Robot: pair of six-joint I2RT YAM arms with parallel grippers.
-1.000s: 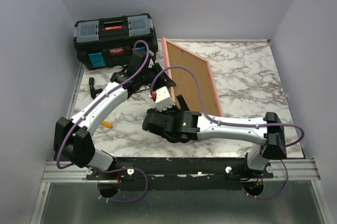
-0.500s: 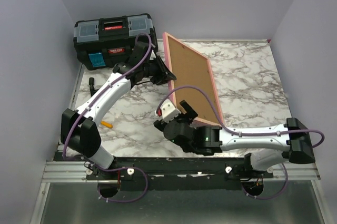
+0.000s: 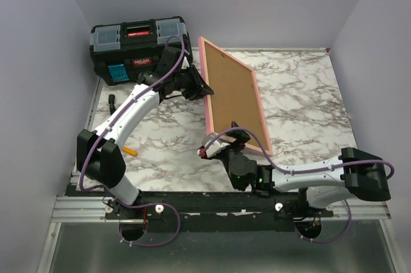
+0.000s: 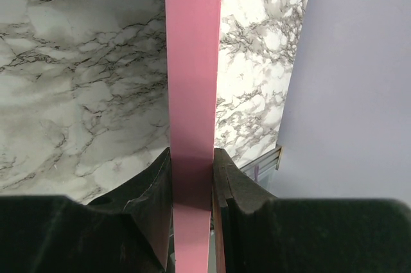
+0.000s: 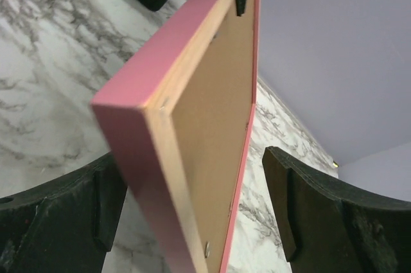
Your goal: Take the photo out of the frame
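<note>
The pink frame (image 3: 262, 114) stands tilted on the marble table (image 3: 302, 93), left edge raised and its brown backing board (image 3: 232, 96) facing up. My left gripper (image 3: 204, 88) is shut on that raised left edge; the left wrist view shows both pads pressed against the pink frame (image 4: 191, 61). My right gripper (image 3: 221, 143) is open at the frame's near corner. In the right wrist view, its fingers (image 5: 302, 202) stand wide on either side of the corner (image 5: 138, 138) without touching it. The photo is hidden behind the backing board.
A black toolbox (image 3: 140, 48) stands at the back left, just behind my left arm. A small orange object (image 3: 130, 151) lies on the table near the left arm's base. Purple walls close in the table on three sides.
My left gripper kept holding the frame's raised edge, nearly still. My right arm turned its gripper and brought its open jaws around the frame's near corner.
</note>
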